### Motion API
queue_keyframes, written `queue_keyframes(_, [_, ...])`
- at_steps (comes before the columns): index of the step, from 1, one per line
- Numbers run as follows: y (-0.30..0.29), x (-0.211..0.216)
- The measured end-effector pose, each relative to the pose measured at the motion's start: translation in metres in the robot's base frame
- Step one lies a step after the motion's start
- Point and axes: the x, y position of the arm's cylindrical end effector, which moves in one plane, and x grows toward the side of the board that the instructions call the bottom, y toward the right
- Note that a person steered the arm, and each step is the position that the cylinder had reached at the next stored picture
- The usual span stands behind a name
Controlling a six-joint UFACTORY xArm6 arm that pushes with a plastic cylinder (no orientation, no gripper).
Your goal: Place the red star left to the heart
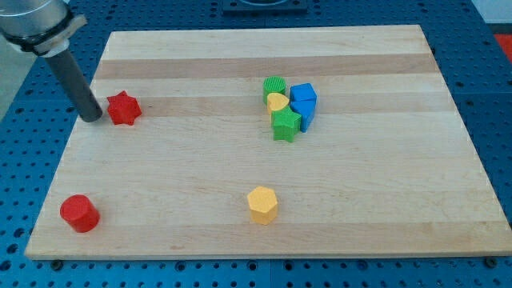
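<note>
The red star (123, 108) lies on the wooden board (264, 200) at the view's left. The yellow heart (277, 102) sits right of centre near the view's top, in a tight cluster of blocks. My tip (92, 118) rests on the board just left of the red star, a small gap between them. The rod rises up and to the view's left from the tip.
Around the heart: a green cylinder (274, 86) above it, a green star (286, 124) below it, a blue cube-like block (303, 95) and another blue block (304, 113) to its right. A red cylinder (79, 213) sits at the bottom left. A yellow hexagonal block (262, 205) lies at the bottom centre.
</note>
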Motion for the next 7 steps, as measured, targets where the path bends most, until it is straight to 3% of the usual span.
queue_keyframes(2, [0.053,-0.029])
queue_keyframes(4, [0.115,-0.026])
queue_keyframes(7, [0.137,0.057])
